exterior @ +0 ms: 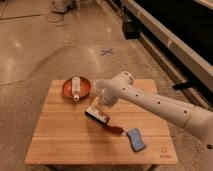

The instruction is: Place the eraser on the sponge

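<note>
Wooden table (60, 145) bears the eraser (97, 116), lying flat and apart from the blue sponge (136, 139) (a dark-red item (116, 130) lies between them). The gripper (98, 103) hangs just over the eraser, jaws spread, holding nothing; the grasp, carry and placing are left.
</note>
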`<state>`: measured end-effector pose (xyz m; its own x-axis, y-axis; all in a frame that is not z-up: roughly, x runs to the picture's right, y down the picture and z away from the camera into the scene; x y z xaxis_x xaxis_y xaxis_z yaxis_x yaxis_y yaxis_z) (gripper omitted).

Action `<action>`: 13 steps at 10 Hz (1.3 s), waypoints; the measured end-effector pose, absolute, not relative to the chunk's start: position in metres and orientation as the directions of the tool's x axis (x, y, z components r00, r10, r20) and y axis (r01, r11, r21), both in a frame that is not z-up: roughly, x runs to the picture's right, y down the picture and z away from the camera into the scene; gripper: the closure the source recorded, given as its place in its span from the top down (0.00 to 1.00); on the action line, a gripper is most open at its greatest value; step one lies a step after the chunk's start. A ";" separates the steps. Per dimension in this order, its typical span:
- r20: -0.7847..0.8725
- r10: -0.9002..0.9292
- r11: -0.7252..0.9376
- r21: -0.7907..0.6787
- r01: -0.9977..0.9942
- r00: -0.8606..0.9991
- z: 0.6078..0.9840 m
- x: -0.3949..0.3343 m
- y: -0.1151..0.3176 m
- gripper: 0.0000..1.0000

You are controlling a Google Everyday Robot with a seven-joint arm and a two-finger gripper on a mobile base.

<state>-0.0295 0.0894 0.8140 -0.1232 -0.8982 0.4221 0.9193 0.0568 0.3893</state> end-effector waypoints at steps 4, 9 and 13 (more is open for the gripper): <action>0.420 -0.898 0.050 0.392 0.919 -0.130 0.814 -0.030 0.090 0.65; 0.331 -0.900 -0.119 0.438 0.891 -0.283 0.832 -0.032 0.102 0.65; 0.326 -0.874 -0.172 0.485 0.857 -0.360 0.841 -0.049 0.124 0.65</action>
<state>-0.0490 0.1238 0.8411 -0.3601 -0.8740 0.3262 0.8575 -0.1724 0.4848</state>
